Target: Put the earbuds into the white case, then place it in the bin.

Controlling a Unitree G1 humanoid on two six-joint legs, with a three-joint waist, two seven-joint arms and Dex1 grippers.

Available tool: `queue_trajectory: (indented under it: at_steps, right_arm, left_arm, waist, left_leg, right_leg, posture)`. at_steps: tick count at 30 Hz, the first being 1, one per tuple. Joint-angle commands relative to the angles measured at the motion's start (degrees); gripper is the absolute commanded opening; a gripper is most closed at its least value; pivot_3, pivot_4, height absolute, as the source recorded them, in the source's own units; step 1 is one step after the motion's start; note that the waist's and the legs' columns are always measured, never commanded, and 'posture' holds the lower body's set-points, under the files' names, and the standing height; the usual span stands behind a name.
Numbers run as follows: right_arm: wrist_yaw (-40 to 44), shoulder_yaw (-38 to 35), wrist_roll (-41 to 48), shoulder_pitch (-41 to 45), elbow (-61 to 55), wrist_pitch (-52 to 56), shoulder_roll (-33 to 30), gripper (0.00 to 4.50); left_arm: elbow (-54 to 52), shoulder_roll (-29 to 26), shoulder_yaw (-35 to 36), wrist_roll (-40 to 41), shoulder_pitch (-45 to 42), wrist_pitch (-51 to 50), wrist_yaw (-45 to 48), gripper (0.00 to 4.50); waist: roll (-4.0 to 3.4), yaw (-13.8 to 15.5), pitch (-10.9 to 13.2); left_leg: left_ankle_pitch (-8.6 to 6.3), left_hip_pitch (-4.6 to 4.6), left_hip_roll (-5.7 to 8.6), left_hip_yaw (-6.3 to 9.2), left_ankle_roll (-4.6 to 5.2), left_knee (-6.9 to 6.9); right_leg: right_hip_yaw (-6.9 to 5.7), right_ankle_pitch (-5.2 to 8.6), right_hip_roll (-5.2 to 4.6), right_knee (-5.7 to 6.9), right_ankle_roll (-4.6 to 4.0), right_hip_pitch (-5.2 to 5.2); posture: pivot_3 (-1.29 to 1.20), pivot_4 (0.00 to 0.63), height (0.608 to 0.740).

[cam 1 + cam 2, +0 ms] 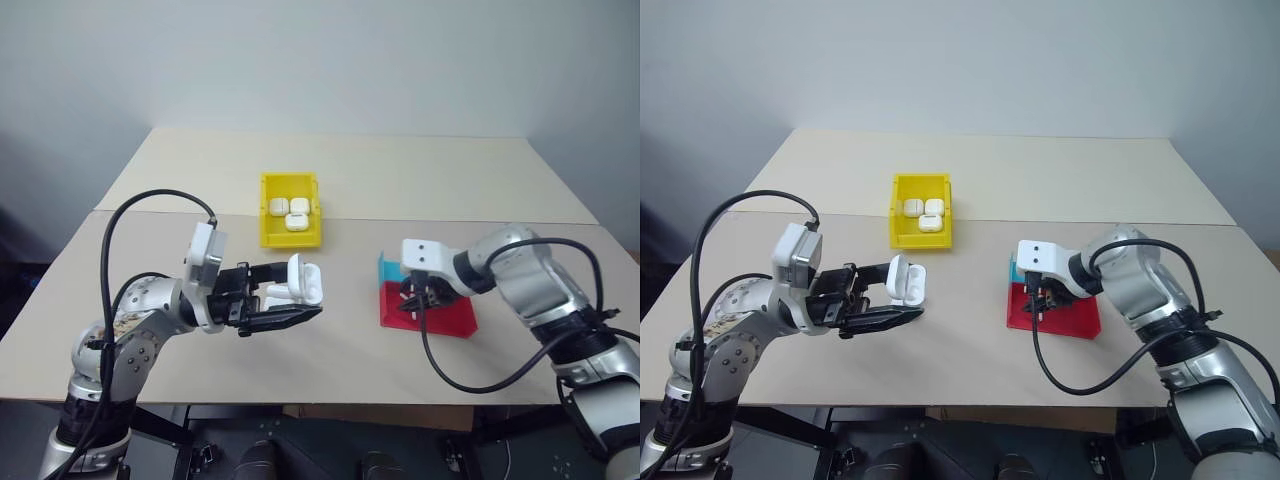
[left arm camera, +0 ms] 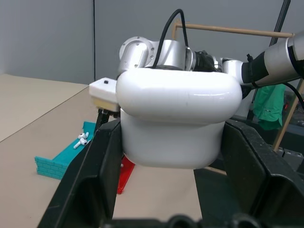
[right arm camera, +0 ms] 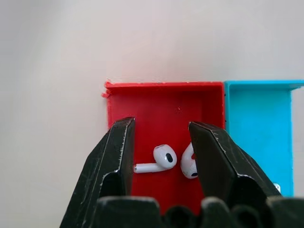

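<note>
the left gripper [image 1: 300,300] has its jaws clenched on a white case [image 1: 303,281], lid flipped up, held above the desk [image 1: 350,350]. at 12 o'clock from it sits the yellow bin [image 1: 290,210] with three more cases inside. the right gripper [image 3: 161,142] hangs with jaws released over the red tray [image 3: 142,104], two earbuds [image 3: 164,159] lying between them. a teal tray [image 3: 259,123] adjoins.

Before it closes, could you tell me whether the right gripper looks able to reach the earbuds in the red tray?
Probably yes: the right gripper hangs open directly over the earbuds in the red tray, nothing between.
</note>
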State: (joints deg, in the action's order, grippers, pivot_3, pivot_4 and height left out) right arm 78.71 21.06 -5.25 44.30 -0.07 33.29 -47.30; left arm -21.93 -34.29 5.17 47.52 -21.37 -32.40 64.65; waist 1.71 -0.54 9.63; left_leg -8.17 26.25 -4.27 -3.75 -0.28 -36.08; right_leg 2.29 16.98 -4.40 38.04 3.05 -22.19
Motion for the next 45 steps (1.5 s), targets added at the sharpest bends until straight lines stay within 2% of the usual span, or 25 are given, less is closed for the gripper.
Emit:
queue_trajectory:
  at_steps: [1, 2, 6, 7, 19, 31, 36, 39, 44, 45]
  right_arm:
    - [-0.46, -1.4, 1.33, -2.3, -2.79, 0.77, -1.23, 1.81]
    - [-0.86, -1.43, 1.4, -2.85, -2.61, 0.72, -1.25, 1.58]
    - [-2.02, -1.52, 1.66, -3.71, -2.36, 1.13, -1.08, 0.19]
    - [-2.44, -1.39, 1.58, -3.79, -2.23, 1.31, -0.93, 0.02]
    - [-4.23, 1.3, -0.07, -4.5, 0.55, 1.5, -1.22, 0.02]
    - [-5.62, 0.91, -2.51, -3.77, 3.51, -0.56, -2.79, 0.02]
    - [-6.4, -0.56, -2.29, -5.16, 3.54, -8.01, -4.03, 0.02]
    - [-5.11, -1.78, -0.48, -4.79, 2.38, -8.13, -4.32, 0.63]
    - [-3.62, -2.32, 0.97, -3.63, -1.7, -5.49, -4.0, 2.23]
    - [-3.4, -2.28, 1.2, -3.55, -2.27, -5.1, -3.98, 2.23]
  left_arm:
    - [-1.97, -0.27, 0.84, 1.27, -0.06, 1.09, 0.2, 2.81]
    - [-1.96, -0.22, 0.76, 1.24, -0.08, 1.11, 0.23, 2.81]
    - [-1.95, -0.19, 0.68, 1.21, -0.06, 1.17, 0.38, 2.81]
    - [-1.96, -0.21, 0.68, 1.21, -0.05, 1.16, 0.4, 2.81]
    - [-2.83, -0.62, 1.06, 1.57, 0.56, 0.66, -0.16, 2.81]
    - [-2.87, -1.26, 0.98, 2.03, 0.65, 0.66, -0.29, 2.81]
    - [-2.85, -1.45, 0.79, 2.14, 0.57, 0.6, -0.27, 2.81]
    - [-2.73, -1.58, 0.65, 2.18, 0.4, 0.59, -0.16, 2.81]
    - [-2.55, -1.66, 0.54, 2.37, 0.17, 0.59, -0.14, 2.81]
    - [-2.52, -1.63, 0.5, 2.37, 0.13, 0.61, -0.19, 2.81]
  waist:
    - [0.0, -0.04, 0.0]
    - [0.0, -0.06, 0.0]
    - [0.0, -0.24, 0.0]
    - [0.0, -0.25, 0.0]
    - [0.0, -0.14, 0.0]
    - [0.0, -0.14, 0.0]
    - [0.0, -0.14, 0.0]
    - [0.0, -0.13, 0.0]
    - [0.0, -0.17, 0.0]
    - [0.0, -0.16, 0.0]
  left_leg:
    - [0.0, 0.0, 0.0, 0.0, 0.0, -0.01]
    - [0.0, 0.0, 0.0, -0.01, 0.0, -0.02]
    - [0.0, 0.0, 0.0, 0.0, 0.0, -0.02]
    - [0.0, 0.0, 0.0, 0.0, 0.0, -0.01]
    - [0.0, 0.0, 0.0, -0.01, 0.0, 0.0]
    - [0.0, -0.01, 0.0, 0.0, 0.0, -0.01]
    - [0.0, -0.01, 0.0, 0.0, 0.0, -0.01]
    - [0.0, 0.0, 0.0, -0.01, 0.0, 0.0]
    - [0.0, 0.0, 0.0, 0.0, 0.0, 0.0]
    - [0.0, 0.0, 0.0, 0.0, 0.0, 0.0]
  right_leg:
    - [0.0, 0.0, 0.0, 0.01, 0.0, 0.0]
    - [0.02, 0.0, 0.0, 0.02, 0.0, 0.0]
    - [0.03, 0.0, 0.01, 0.04, -0.01, -0.03]
    - [0.03, 0.0, 0.01, 0.03, 0.0, -0.03]
    - [0.03, 0.0, 0.0, 0.02, 0.0, -0.03]
    - [0.02, 0.0, 0.01, 0.02, 0.0, -0.01]
    - [0.02, 0.0, 0.0, 0.02, 0.0, -0.02]
    - [0.03, 0.0, 0.0, 0.01, 0.0, -0.02]
    - [0.03, 0.0, 0.01, 0.02, 0.0, -0.03]
    - [0.03, 0.0, 0.01, 0.02, 0.0, -0.03]
  posture:
    - [0.0, 0.15, 0.74]
    - [0.0, 0.15, 0.74]
    - [0.0, 0.15, 0.74]
    - [0.0, 0.15, 0.74]
    - [0.0, 0.15, 0.74]
    - [0.0, 0.15, 0.74]
    - [0.0, 0.15, 0.74]
    - [0.0, 0.15, 0.74]
    - [0.0, 0.15, 0.74]
    - [0.0, 0.15, 0.74]
